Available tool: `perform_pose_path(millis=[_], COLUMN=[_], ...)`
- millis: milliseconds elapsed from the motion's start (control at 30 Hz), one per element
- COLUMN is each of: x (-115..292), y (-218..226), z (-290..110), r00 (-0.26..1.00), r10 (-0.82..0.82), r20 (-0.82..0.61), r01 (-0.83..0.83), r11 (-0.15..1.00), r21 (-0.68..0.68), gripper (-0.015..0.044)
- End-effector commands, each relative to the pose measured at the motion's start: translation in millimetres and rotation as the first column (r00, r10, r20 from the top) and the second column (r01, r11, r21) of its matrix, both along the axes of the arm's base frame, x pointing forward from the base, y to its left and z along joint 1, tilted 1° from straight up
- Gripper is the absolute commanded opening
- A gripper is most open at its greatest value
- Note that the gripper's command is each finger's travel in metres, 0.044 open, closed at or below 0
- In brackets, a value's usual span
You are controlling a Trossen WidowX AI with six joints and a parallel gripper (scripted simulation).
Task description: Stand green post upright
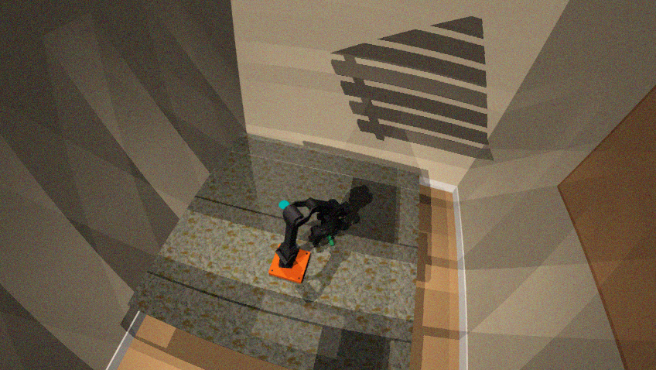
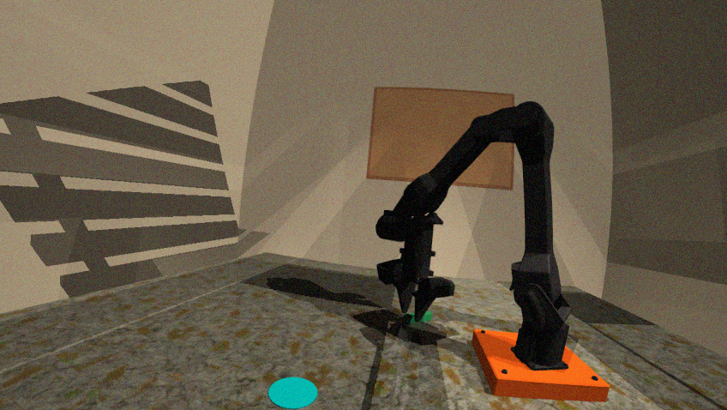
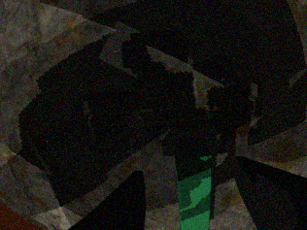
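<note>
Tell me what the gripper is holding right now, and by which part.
Nothing yet. The open gripper straddles the lying green post, fingers either side, not clamped.

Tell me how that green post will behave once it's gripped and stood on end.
The green post looks like a stiff, straight bar with flat faces, so it probably won't roll. It is slim and long, so stood upright it may tip easily. The open gripper straddles it.

I count one green post [image 2: 420, 316], one cyan circle [image 2: 292, 392], one orange base plate [image 2: 539, 376], and my own two fingers [image 2: 405, 299] over the surface [image 2: 153, 346].
</note>
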State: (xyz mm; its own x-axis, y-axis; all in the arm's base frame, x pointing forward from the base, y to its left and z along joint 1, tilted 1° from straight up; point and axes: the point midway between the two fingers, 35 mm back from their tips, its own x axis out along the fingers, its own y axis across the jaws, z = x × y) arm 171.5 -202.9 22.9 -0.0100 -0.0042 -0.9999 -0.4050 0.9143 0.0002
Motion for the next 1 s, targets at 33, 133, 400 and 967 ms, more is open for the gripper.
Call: perform_pose_path(millis=[33,133,400,967], x=[0,0,0,5], y=[-1,-1,-2,-6], z=[-5,-5,-1,51], r00=[1.0,1.0,1.0,1.0], r10=[0.003,0.003,0.003,0.003], r20=[0.005,0.005,0.005,0.005], r01=[-0.003,-0.003,-0.003,-0.003], r11=[1.0,1.0,1.0,1.0], r21=[-0.012,-0.012,-0.012,-0.012], gripper=[0.0154,0.0075,0.0023,0.0023])
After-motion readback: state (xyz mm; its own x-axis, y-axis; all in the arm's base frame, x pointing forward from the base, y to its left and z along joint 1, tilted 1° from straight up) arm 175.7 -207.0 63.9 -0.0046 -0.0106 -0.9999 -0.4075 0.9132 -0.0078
